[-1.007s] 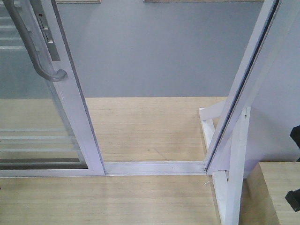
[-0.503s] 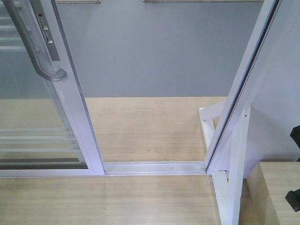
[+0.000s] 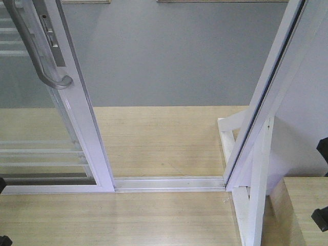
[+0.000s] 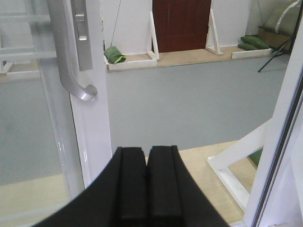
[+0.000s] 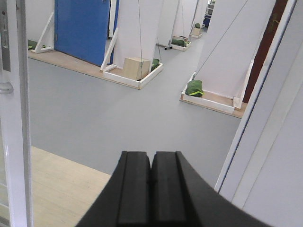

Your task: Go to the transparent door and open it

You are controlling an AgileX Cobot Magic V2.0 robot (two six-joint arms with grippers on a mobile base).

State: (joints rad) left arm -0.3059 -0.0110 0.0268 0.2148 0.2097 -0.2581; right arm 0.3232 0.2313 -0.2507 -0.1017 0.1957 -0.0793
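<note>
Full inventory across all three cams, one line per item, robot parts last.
transparent door: 1, clear glass in white frame, left of the gap, slid aside
pull handle: 1, grey-white, curved, on the door stile
floor track: 1, white, across the doorway
door jamb: 1, white, slanted, right side
support post: 1, white, lower right
wood platform: 1, light wood, under the doorway
blue door: 1, far left in the right wrist view
dark red door: 1, far centre in the left wrist view
green bags: several, at the panel bases
left gripper: 1, black, shut, empty
right gripper: 1, black, shut, empty
</note>
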